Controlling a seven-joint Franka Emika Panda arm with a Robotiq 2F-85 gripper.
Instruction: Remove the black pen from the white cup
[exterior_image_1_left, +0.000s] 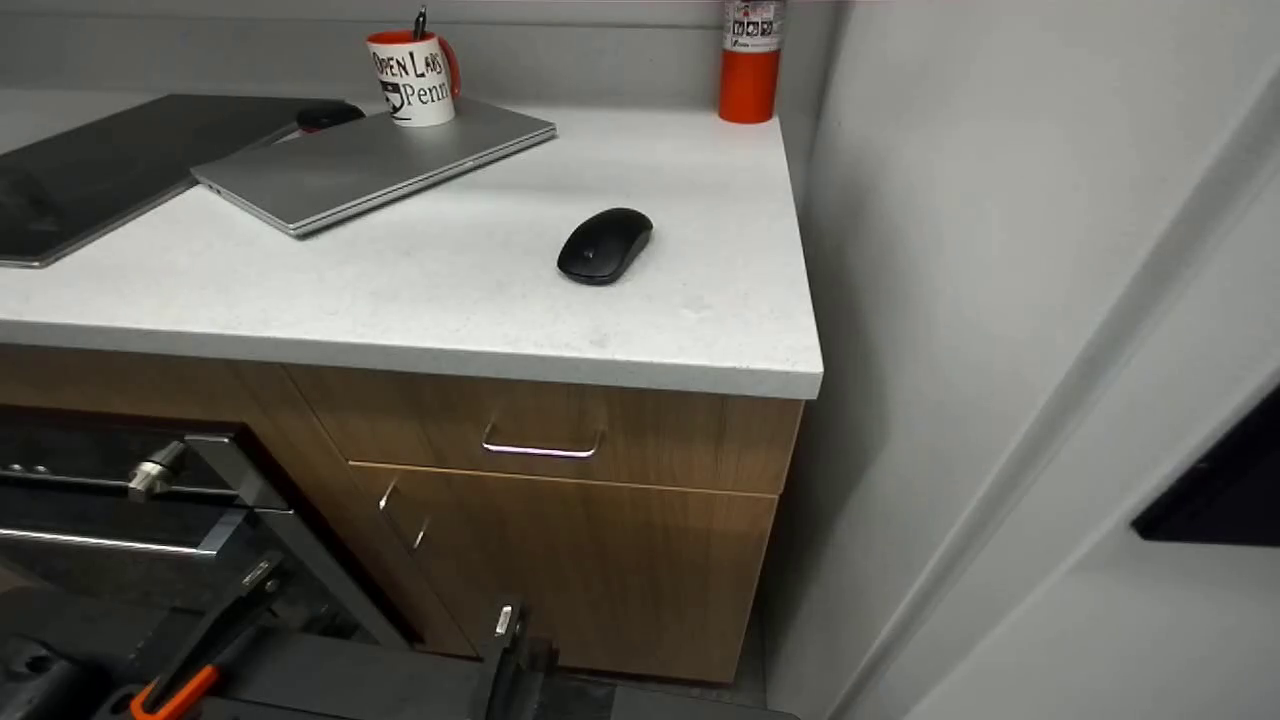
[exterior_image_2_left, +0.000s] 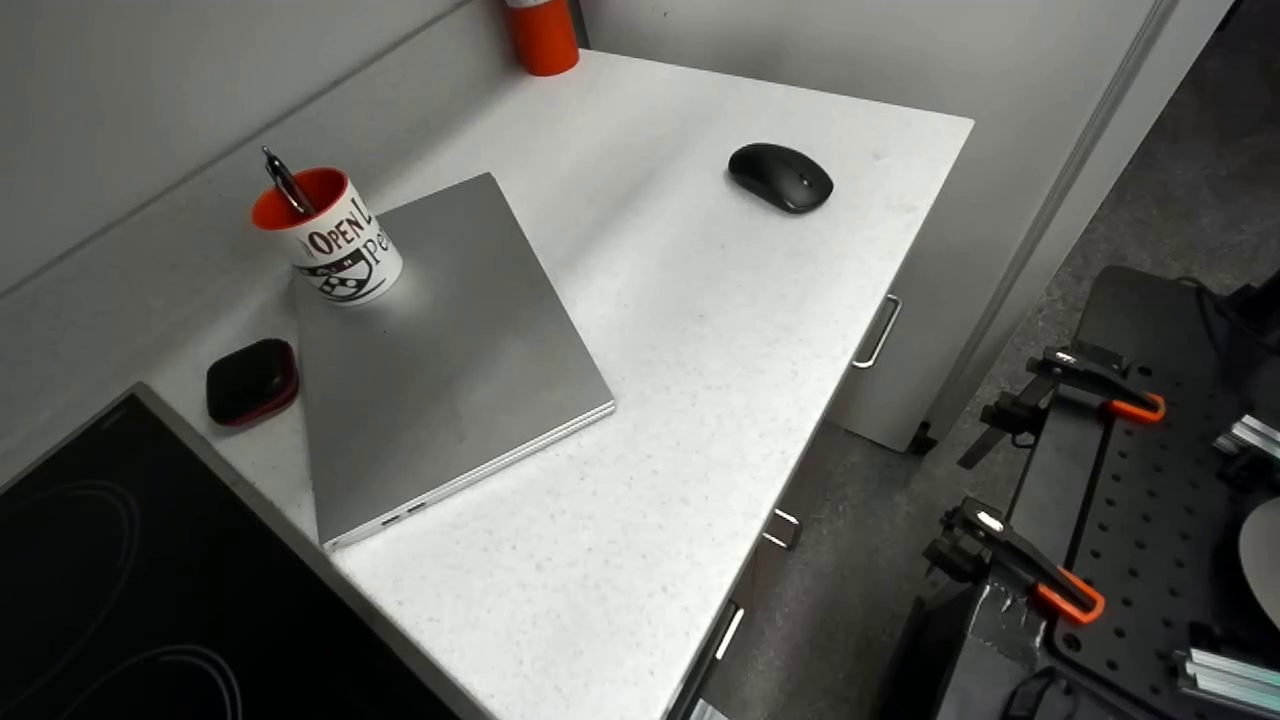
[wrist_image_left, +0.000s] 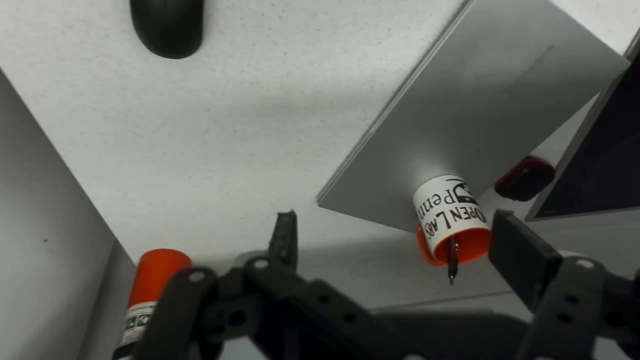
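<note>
Grasp not yet made: pen (exterior_image_2_left: 287, 183) leans in cup (exterior_image_2_left: 345, 250)

The pen is in the cup, tilted, its upper end poking out past the red mouth (exterior_image_2_left: 326, 186). The cup stands upright on the closed laptop (exterior_image_2_left: 450, 350), near the edge by the wall (exterior_image_1_left: 250, 58). The gripper (wrist_image_left: 393, 235) shows in the wrist view only, its fingers (wrist_image_left: 525, 260) spread wide with nothing held between them. The cup shows in the gap between them in that view, next to one finger, yet seems to lie beyond their reach; how far beyond is hard to tell.

By all signs the step in hand is the approach: neither grip nor lift has begun. The next move likely calls for bringing the gripper over the cup and centring the pen between the fingers, since it now appears nearer to one of them. The fingers should close on only the upper end that shows, keeping off the cup and its handle (exterior_image_1_left: 453, 70). After that, a pull along the pen's own slant until it is clear of the cup should do; a sideways tug could tip the cup or slide it on the laptop.
</note>
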